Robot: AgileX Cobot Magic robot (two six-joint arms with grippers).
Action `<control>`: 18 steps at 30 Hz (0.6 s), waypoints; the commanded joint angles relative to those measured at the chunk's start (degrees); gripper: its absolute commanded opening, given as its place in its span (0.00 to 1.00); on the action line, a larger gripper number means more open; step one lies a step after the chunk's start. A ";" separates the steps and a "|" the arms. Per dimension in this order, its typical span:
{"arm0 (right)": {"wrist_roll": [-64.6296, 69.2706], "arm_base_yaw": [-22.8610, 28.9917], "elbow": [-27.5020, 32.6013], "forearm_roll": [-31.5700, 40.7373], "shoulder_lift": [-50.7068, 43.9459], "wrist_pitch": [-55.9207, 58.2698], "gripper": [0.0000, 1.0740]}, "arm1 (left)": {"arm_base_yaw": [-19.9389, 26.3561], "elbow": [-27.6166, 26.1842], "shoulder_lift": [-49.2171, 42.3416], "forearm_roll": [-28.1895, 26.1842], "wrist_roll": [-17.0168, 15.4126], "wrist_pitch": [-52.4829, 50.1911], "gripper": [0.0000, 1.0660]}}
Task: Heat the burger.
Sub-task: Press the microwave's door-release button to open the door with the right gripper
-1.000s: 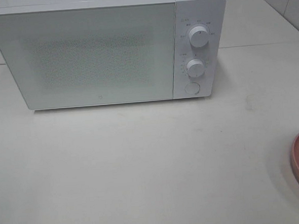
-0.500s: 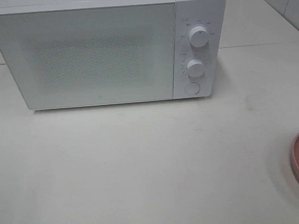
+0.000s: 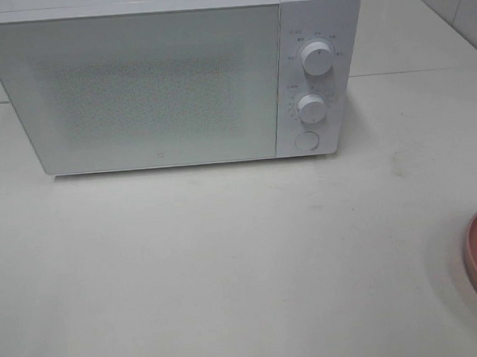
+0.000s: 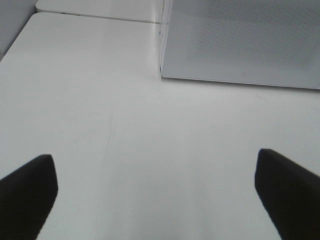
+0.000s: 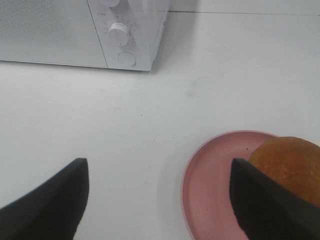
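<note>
Black fingers, both pairs open and empty. Left gripper (image 4: pixel 154 157) hangs over bare table (image 4: pixel 125 125), with the microwave (image 4: pixel 240 40) ahead of it, far and to the right. Right gripper (image 5: pixel 159 164) is only part open, holding nothing. One of its fingers overlaps the pink plate (image 5: pixel 210 185) in the wrist view, so we can't tell whether it is above the rim or beside it. Burger (image 5: pixel 290 160) sits on that plate, at the near right of the table, well apart from the microwave. High view catches only the plate's edge: no burger, no arms.

Change over the last second: none we can see. Microwave, door (image 3: pixel 136 88), both knobs (image 3: pixel 318 58) and plate sit exactly as before, door shut. We read that as task not started: door first, then burger.

Orientation: bun dome up, upright. It looks round, so no long axis to align to. Part of it is hidden by the finger and the frame edge.
</note>
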 commanded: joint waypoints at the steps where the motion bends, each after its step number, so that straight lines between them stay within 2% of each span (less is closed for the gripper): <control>1: -0.63 -0.23 0.11 0.06 2.46 -3.78 0.70 | 0.11 0.17 -1.09 0.06 -0.23 -0.57 0.94; 18: -0.63 -0.23 3.95 0.06 15.07 -20.05 0.70 | 0.11 0.17 -1.09 0.06 -0.23 -0.57 0.94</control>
